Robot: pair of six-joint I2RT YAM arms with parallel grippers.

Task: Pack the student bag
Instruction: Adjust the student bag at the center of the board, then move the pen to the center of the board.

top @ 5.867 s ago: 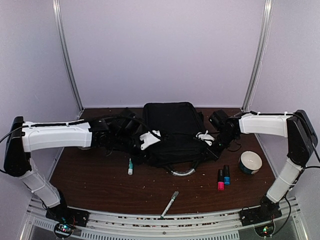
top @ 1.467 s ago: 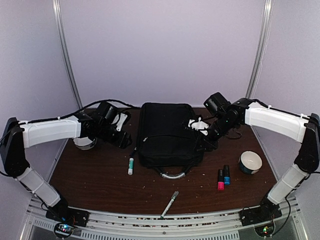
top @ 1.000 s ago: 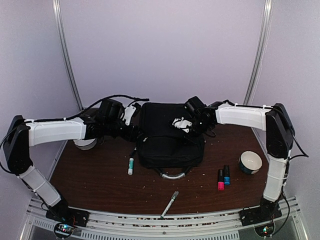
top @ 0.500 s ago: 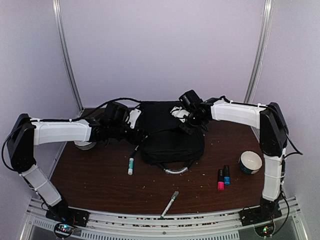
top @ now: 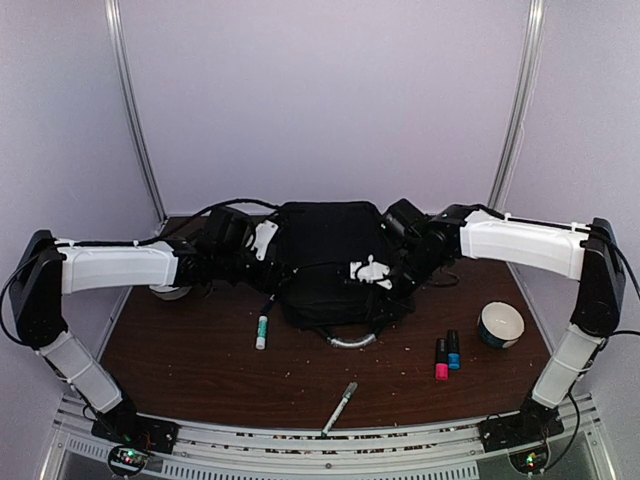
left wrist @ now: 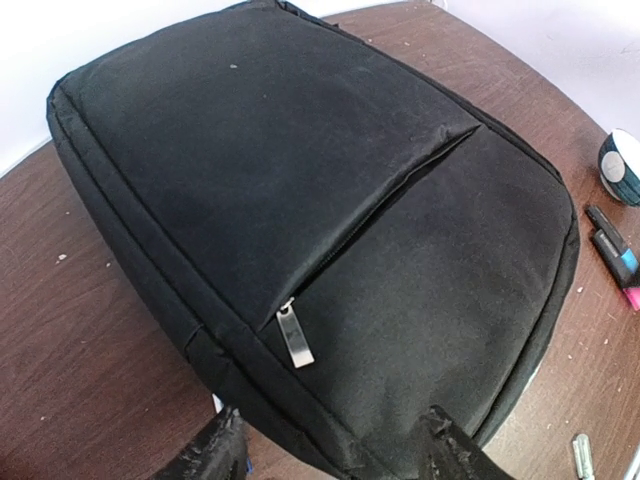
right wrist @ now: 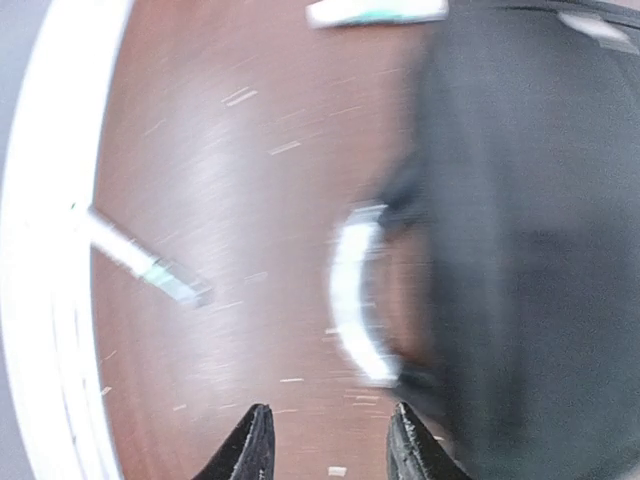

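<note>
Left wrist view showed my left hand point(left wrist: 332, 455) with its two dark fingers standing apart and clamped on nothing. The near edge of the student bag point(left wrist: 300, 180) lay just past the tips, and I could not tell whether they touched the fabric. Beyond them a silver zip pull point(left wrist: 295, 335) hung at the end of a slanted pocket seam, and the black bag filled most of the frame, lying flat on the brown table point(left wrist: 80, 380). Past its far corner a blue marker point(left wrist: 612, 250) and a pink marker point(left wrist: 630, 296) lay side by side, with a round white cup point(left wrist: 625, 165) a little further off. The right wrist view was blurred. My right hand point(right wrist: 330, 445) had its fingers apart over bare table with nothing between them, the bag's grey loop handle point(right wrist: 355, 300) curved ahead of the tips, and the bag itself was a dark mass beside it. A silver pen point(right wrist: 140, 260) lay well apart on the wood, and a white and teal marker point(right wrist: 375, 10) showed at the frame's top edge. From the top external view, the bag sat in the middle of the table toward the far side, with its handle pointing to the near edge. My left hand point(top: 262, 240) was at its left edge and my right hand point(top: 370, 270) was over its right front part. The teal marker lay just beside the bag's left front corner, the pen near the table's front edge, and the pink and blue markers between the bag and the cup.
</note>
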